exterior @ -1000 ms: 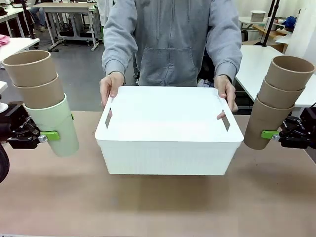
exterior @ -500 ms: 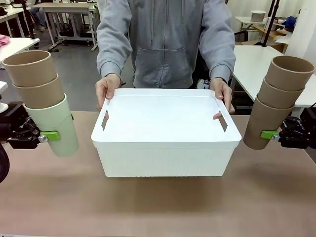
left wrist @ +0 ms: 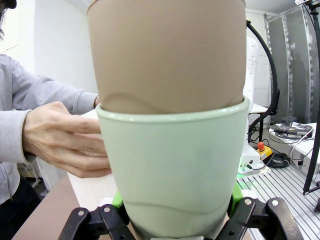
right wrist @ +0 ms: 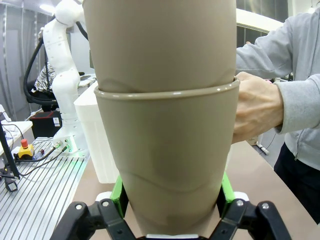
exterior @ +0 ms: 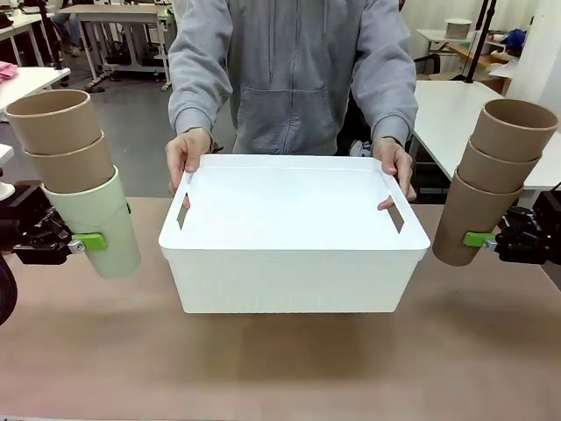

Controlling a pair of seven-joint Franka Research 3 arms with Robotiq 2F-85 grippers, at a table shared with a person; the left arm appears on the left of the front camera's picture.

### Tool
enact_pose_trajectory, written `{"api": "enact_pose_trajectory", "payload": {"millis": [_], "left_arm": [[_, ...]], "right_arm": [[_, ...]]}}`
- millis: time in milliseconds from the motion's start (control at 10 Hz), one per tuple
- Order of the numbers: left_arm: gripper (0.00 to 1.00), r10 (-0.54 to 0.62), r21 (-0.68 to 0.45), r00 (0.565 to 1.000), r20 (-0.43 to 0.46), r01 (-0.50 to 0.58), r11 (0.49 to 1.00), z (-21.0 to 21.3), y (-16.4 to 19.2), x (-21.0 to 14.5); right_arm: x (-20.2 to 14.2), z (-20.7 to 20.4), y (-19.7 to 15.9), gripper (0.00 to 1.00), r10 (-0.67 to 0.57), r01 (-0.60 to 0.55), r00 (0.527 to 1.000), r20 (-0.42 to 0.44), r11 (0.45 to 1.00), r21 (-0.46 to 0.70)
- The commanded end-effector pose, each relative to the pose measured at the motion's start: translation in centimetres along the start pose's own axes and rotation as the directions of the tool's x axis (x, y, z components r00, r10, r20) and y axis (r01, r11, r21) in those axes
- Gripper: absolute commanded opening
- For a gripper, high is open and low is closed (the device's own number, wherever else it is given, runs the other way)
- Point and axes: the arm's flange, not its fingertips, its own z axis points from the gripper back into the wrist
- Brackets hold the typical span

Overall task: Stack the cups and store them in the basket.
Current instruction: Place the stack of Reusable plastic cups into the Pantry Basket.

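Left arm: comes in low from the left edge of the front view, with the wrist roughly level and the fingers pointing toward the middle of the table (exterior: 280,368).
Left gripper (exterior: 92,239): pinches the mint-green cup (exterior: 98,215) low on its wall. The left wrist view shows a green pad pressed to each side.
Left stack: two left tan cups (exterior: 54,121) sit nested in the mint-green cup, mouths up. The stack leans outward, away from the basket (exterior: 289,281), and hangs clear of the table.
Right arm: reaches in low from the right edge, with the wrist level and the fingers pointing inward.
Right gripper (exterior: 473,239): clamps the bottom tan cup (exterior: 469,215) near its base, a green pad on either side.
Right stack: two upper tan cups (exterior: 513,127) are nested in the bottom tan cup. The stack tilts outward to the right and is off the table.
Basket: white, open side up, between the two stacks and close to both. A shadow lies under it, and I cannot tell whether its base touches the table.
Person's hands: one hand (exterior: 187,153) holds the far rim at the corner on the robot's left side. The other hand (exterior: 396,162) holds the far rim on the robot's right side, with fingers curled near a handle slot. Both grey sleeves reach forward from the far side.
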Motion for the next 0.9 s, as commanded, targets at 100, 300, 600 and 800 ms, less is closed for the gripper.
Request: {"api": "enact_pose_trajectory", "payload": {"millis": [100, 300, 600, 800], "left_arm": [[0.85, -0.006, -0.009, 1.000, 0.007, 0.006, 1.000, -0.08, -0.06, 0.28], [0.85, -0.006, -0.009, 1.000, 0.007, 0.006, 1.000, -0.08, -0.06, 0.28], [0.85, -0.006, -0.009, 1.000, 0.007, 0.006, 1.000, -0.08, -0.06, 0.28], [0.85, -0.006, -0.009, 1.000, 0.007, 0.006, 1.000, -0.08, -0.06, 0.28]], "right_arm": [[0.26, -0.12, -0.03, 0.84, 0.010, -0.010, 1.000, 0.005, 1.000, 0.001], [0.26, -0.12, -0.03, 0.84, 0.010, -0.010, 1.000, 0.005, 1.000, 0.001], [0.26, -0.12, -0.03, 0.84, 0.010, -0.010, 1.000, 0.005, 1.000, 0.001], [0.26, -0.12, -0.03, 0.84, 0.010, -0.010, 1.000, 0.005, 1.000, 0.001]]}}
